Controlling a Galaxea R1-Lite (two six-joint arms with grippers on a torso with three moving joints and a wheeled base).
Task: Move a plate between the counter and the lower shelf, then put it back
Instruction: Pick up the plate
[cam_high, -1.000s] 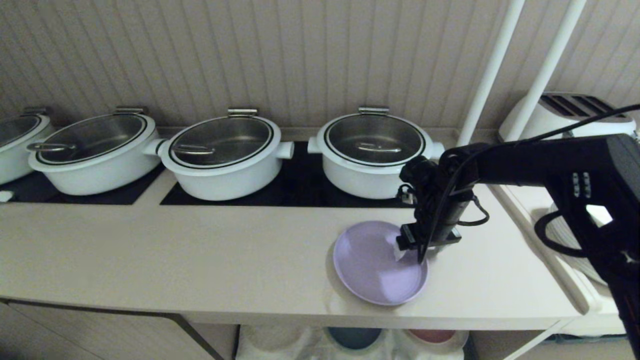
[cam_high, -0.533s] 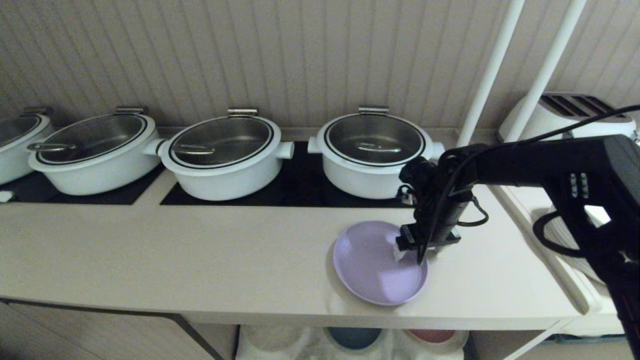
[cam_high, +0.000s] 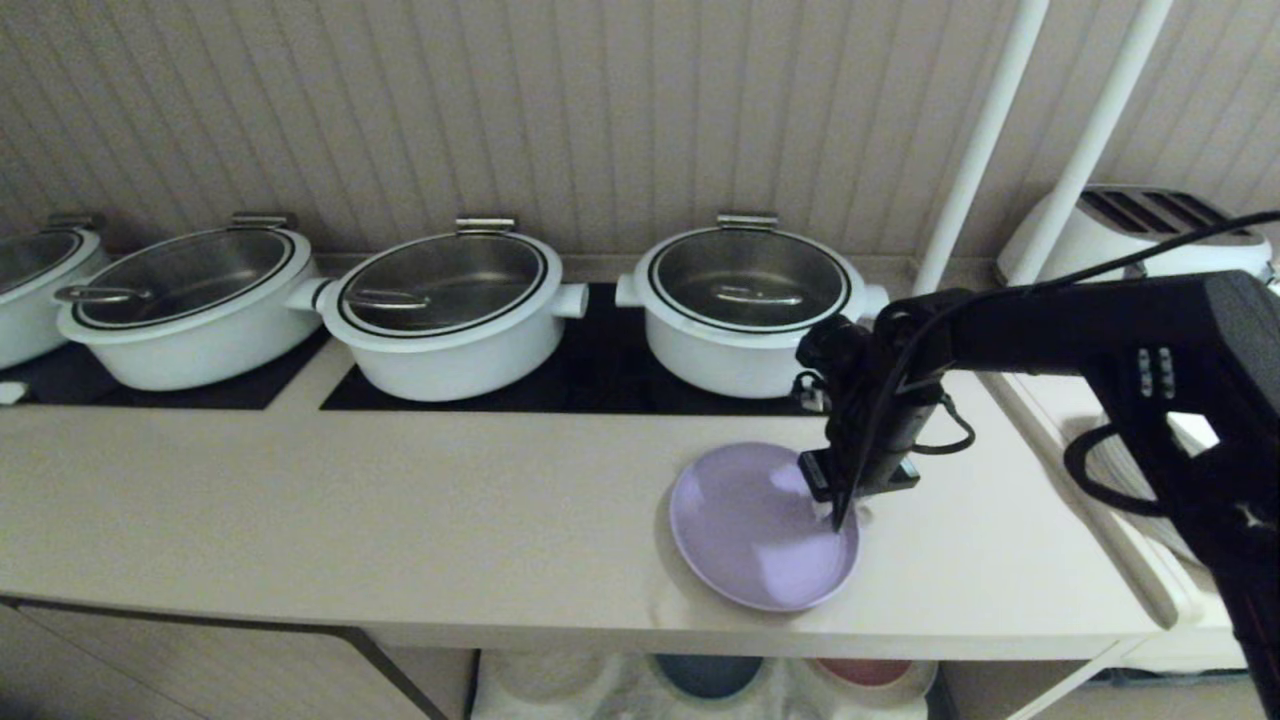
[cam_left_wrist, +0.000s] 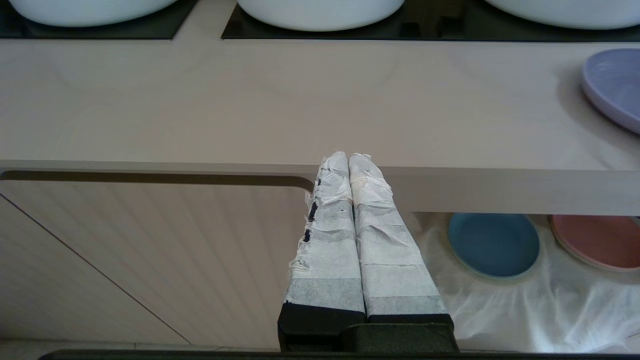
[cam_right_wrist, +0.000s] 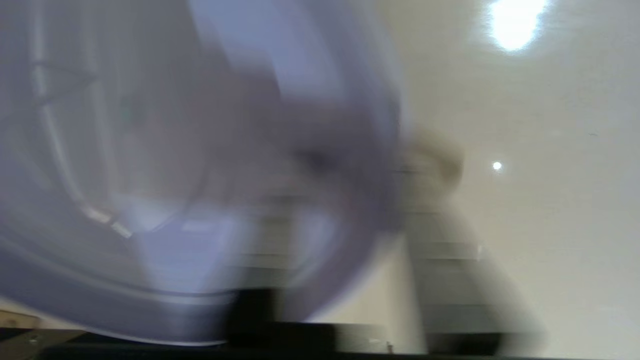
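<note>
Head view: the plate (cam_high: 760, 530) lies flat and face-up on the counter (cam_high: 400, 500), just in front of the right-hand pot (cam_high: 745, 305). Right gripper (cam_high: 838, 518) straddles its right rim, fingers closing (whether it is pinched yet, I cannot tell). Light, stiff and slick, probably; round, no long axis.

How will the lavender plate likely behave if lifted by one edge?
The plate looks thin, shallow and plastic, so probably light and stiff. Its smooth, glossy rim may slip in the right gripper. Gripped at one side, it would likely tilt.
</note>
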